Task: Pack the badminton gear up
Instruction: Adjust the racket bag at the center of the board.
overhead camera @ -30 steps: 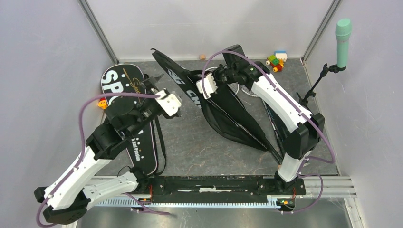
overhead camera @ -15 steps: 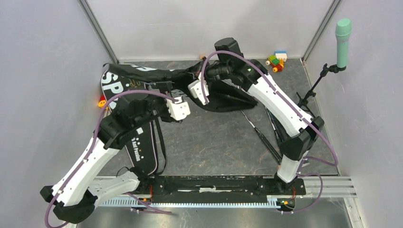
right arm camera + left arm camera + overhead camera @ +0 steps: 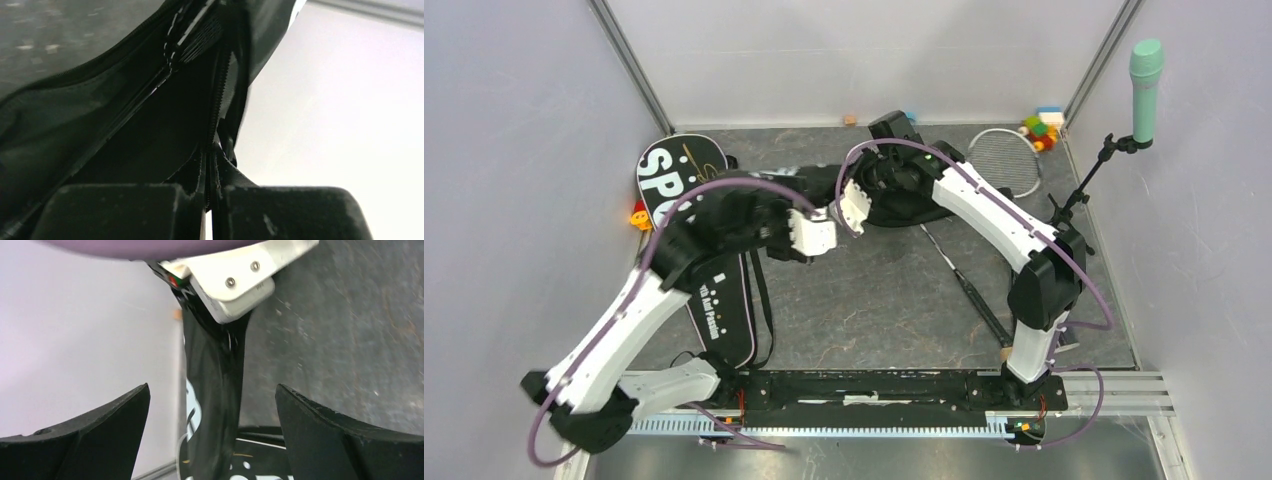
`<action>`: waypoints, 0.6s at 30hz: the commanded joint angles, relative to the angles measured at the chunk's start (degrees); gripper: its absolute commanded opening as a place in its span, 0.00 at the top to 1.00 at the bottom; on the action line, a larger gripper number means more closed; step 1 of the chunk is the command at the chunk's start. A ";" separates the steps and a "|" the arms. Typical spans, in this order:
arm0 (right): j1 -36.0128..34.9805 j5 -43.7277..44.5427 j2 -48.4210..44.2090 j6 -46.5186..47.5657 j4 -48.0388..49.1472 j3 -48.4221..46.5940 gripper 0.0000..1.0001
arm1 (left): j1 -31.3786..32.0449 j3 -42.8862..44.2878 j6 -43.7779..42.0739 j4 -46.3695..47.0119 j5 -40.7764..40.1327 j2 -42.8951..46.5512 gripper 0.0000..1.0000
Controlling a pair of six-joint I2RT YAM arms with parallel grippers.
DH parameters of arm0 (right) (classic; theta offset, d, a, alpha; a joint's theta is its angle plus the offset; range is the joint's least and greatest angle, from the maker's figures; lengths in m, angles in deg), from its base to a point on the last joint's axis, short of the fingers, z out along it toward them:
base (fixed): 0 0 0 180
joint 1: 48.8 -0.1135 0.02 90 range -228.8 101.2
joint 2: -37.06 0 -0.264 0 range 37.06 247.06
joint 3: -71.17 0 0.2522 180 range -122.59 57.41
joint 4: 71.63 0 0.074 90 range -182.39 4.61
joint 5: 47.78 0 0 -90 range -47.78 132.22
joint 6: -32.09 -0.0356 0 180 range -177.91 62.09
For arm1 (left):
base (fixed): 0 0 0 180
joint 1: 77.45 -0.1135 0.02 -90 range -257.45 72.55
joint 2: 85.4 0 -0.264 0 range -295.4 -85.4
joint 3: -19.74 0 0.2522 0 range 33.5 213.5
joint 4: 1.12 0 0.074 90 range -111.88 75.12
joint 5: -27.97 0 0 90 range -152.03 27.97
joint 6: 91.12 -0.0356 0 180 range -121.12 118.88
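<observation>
My right gripper (image 3: 210, 186) has hauled the crumpled black bag (image 3: 902, 203) left off 1 racket head (image 3: 1006, 160), nudging the toy blocks (image 3: 1039, 128) right; my left gripper (image 3: 211, 390) has swung in beside it.

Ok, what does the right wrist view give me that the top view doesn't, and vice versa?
Only the right wrist: the right gripper shut flat on the edge of the black bag, right beside its zipper.
Only the top view: the racket lying uncovered at far right, the lettered bag flat at the left, the left gripper close to the right one, the microphone and the toy blocks.
Both: the black bag bunched up in the right gripper's hold.
</observation>
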 commanded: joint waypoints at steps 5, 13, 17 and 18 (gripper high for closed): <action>4.23 -2.09 -5.39 2.88 -2.14 7.39 1.00 | -5.28 -2.51 -3.88 -6.98 0.21 -14.40 0.00; 5.65 -3.95 -4.61 -2.62 -3.56 5.50 1.00 | -12.16 -7.49 -5.83 -5.58 6.25 -14.14 0.00; 5.69 -4.18 -2.61 -5.68 -3.61 3.13 1.00 | -12.35 -8.12 -6.62 -8.52 10.18 -14.71 0.00; 5.74 -4.27 -2.52 -5.78 -3.62 3.01 1.00 | -12.37 -8.68 -6.54 -7.58 10.02 -15.16 0.00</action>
